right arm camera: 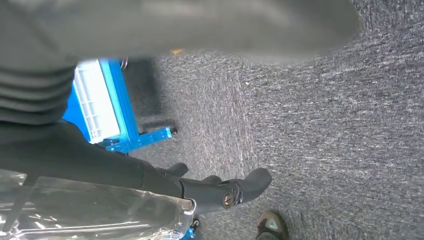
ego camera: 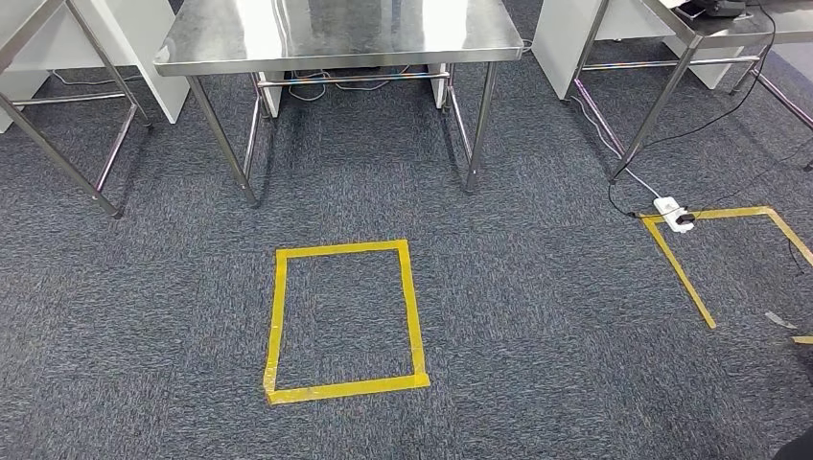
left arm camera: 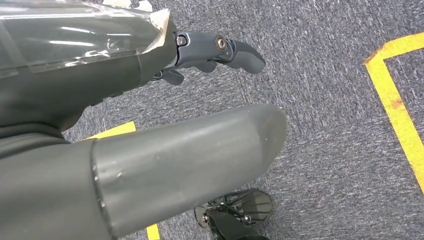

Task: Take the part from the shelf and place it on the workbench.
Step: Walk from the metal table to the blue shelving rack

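Overhead, steel workbench w/ yellow tape square; wrist cams: left hand, right hand (both empty, fingers apart).

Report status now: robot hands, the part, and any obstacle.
Left robot hand empty, right robot hand empty. Part not seen. Steel workbench ahead, yellow tape square on carpet before it.

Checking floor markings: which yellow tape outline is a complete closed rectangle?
The yellow tape rectangle in front of the middle steel table; the yellow outline at right is open, with a white plug block at its corner.
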`<state>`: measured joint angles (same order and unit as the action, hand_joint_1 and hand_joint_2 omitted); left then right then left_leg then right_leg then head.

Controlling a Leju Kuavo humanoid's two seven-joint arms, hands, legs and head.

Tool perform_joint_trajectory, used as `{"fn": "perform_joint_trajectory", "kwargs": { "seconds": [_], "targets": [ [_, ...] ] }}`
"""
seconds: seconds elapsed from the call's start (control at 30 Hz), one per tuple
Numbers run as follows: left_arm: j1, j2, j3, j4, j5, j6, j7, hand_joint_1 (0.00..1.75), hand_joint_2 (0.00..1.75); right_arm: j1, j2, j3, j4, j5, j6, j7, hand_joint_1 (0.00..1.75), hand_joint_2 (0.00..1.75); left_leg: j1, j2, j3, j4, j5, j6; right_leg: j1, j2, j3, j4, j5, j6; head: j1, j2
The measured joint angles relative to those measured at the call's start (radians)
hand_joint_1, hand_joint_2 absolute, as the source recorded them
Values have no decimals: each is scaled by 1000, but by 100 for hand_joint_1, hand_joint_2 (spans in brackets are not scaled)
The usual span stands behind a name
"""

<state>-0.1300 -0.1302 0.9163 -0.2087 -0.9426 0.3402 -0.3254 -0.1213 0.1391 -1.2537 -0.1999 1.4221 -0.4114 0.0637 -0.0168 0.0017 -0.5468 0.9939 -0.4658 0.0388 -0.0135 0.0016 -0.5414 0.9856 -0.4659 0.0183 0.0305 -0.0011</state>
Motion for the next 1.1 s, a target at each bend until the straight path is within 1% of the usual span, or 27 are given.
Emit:
{"fn": "perform_joint_trajectory", "kwargs": {
  "seconds": [0.1,0.2,0.27,0.3,0.33,0.37,0.4,0.43,0.47,0.5,0.53,0.57,0.6,0.63,0.67,0.7,0.73,0.77,0.8,0.83,1.1],
  "targets": [
    [0,0,0,0,0,0,1,0,0,0,0,3,0,2,5,0,0,175,-1,0,-2,2,0,1,-2,0,0,0,1,2,0,0],
    [0,1,0,0,0,0,2,0,0,-1,1,7,0,4,8,0,0,175,-1,-1,-6,7,-2,5,-5,0,-1,0,2,4,0,0],
    [0,1,0,0,0,0,3,0,0,-1,1,8,0,6,10,0,0,175,-1,-1,-8,7,-2,10,-7,0,-1,-3,5,9,0,0],
    [0,1,0,0,0,0,3,0,0,-1,1,8,0,7,10,0,0,175,3,0,-6,1,3,15,-6,0,-2,-2,5,12,0,0],
    [0,1,0,0,0,0,4,0,0,-1,1,10,0,8,11,-1,0,175,6,1,-4,-5,8,21,-5,0,-7,7,-2,13,0,0],
    [0,0,0,0,0,0,4,0,0,-2,0,11,0,10,12,-1,0,175,10,3,-3,-12,14,27,-3,0,-20,33,-19,11,1,0],
    [0,0,0,0,0,0,4,0,0,-2,-1,12,0,11,13,-1,0,175,13,5,-3,-17,19,32,-3,-1,-42,81,-46,7,4,0],
    [0,-1,0,0,0,0,4,0,0,-1,-2,14,0,11,15,-1,0,175,13,6,-6,-18,21,34,-4,-1,-72,147,-80,3,6,0],
    [0,-1,0,0,0,0,4,0,0,-1,-2,15,0,11,16,-1,0,175,13,6,-10,-18,23,35,-5,-1,-105,219,-111,1,8,0],
    [1,-1,0,0,0,0,5,0,0,0,-2,15,0,11,17,-1,0,175,13,6,-14,-17,24,33,-6,-1,-129,274,-131,4,10,0],
    [1,-1,0,0,0,0,5,0,0,0,-3,16,0,11,18,-1,0,175,14,6,-16,-17,26,32,-8,-1,-135,296,-136,10,10,0],
    [2,-2,0,0,0,0,5,0,0,1,-4,16,0,11,19,-1,0,175,15,6,-17,-16,27,29,-10,-1,-119,273,-123,19,11,0],
    [2,-2,0,0,0,0,5,0,0,1,-5,16,0,11,20,-1,0,175,17,5,-18,-13,27,25,-13,-1,-82,210,-99,29,11,0],
    [2,-2,0,0,0,0,5,0,0,0,-5,17,0,11,20,-1,0,175,18,4,-19,-9,26,20,-16,-1,-39,130,-73,37,12,0],
    [2,-2,0,0,0,0,5,0,0,-1,-5,17,0,11,21,-1,0,175,18,3,-20,-4,24,13,-17,0,-4,64,-52,39,14,0],
    [2,-2,0,0,0,0,5,0,0,-1,-5,18,0,11,22,-1,0,175,16,2,-21,1,22,6,-15,1,16,22,-40,34,15,0],
    [2,-2,0,0,0,0,5,0,0,-2,-4,18,0,11,23,-1,0,175,14,1,-22,4,20,-1,-12,1,22,6,-36,26,15,0],
    [2,-1,0,0,0,1,5,0,0,-2,-4,18,0,11,23,-1,0,175,14,1,-23,4,20,-6,-8,3,20,8,-34,16,13,0],
    [2,-1,0,0,0,1,5,0,0,-2,-4,18,0,11,23,-1,0,175,15,0,-23,4,21,-9,-7,3,19,9,-33,9,11,0],
    [2,-1,0,0,0,1,5,0,0,-2,-4,18,0,11,23,-1,0,175,16,0,-23,3,22,-11,-7,2,19,9,-32,6,10,0],
    [3,-1,0,0,0,1,5,0,0,-2,-4,19,0,11,23,-1,0,175,18,0,-23,3,23,-12,-8,2,19,9,-31,2,9,0]
  ]
}}
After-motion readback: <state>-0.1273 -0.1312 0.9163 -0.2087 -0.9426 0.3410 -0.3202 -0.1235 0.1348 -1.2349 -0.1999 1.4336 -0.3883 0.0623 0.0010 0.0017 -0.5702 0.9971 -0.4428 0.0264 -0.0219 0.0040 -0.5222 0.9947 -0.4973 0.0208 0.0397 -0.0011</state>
